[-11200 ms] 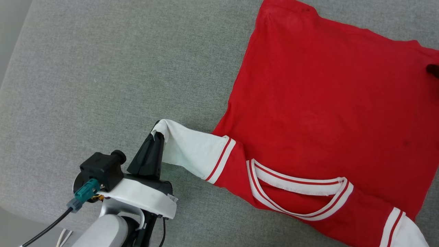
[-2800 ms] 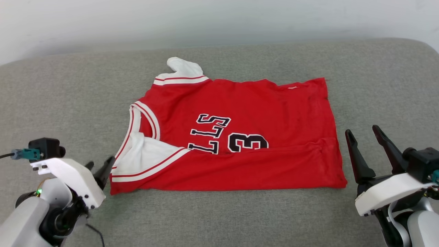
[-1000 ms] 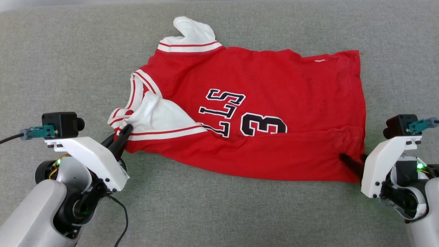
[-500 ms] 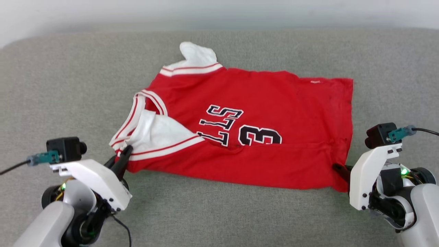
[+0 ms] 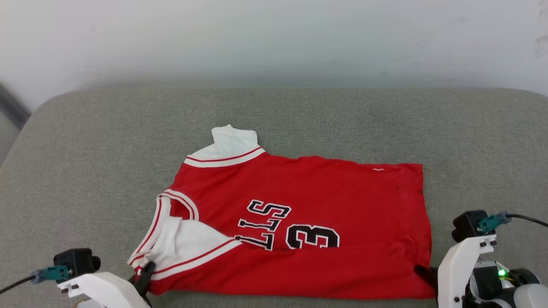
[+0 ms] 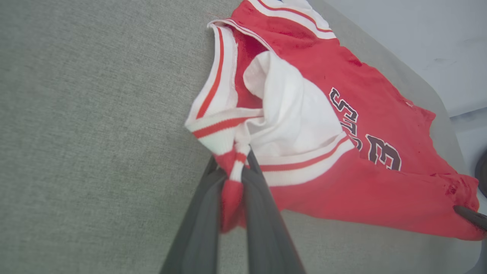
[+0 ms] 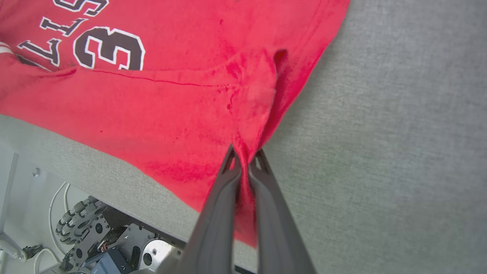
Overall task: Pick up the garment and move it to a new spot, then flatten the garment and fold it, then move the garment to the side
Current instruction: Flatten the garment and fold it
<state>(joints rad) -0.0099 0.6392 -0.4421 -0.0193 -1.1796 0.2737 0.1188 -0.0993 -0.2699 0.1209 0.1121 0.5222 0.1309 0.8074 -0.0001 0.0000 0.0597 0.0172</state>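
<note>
Beneath and all round the left gripper (image 6: 232,160) and the right gripper (image 7: 245,152), a broad grey woven-fabric cushion (image 5: 107,149) with rounded far corners, then, well beyond both sets of fingertips, a plain pale wall (image 5: 274,38), and far off to the left gripper's outer side a blurred dark strip (image 5: 15,105), too unclear to name.

Bright, even light; soft shadows, sharp.

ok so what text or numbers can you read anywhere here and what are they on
"LLS": black, white-edged letters on the red garment, lying sideways; anything before them is covered by the folded white sleeve.
"3": same style, beside the letters.
Small white mark near the far edge: too small to read.
</note>
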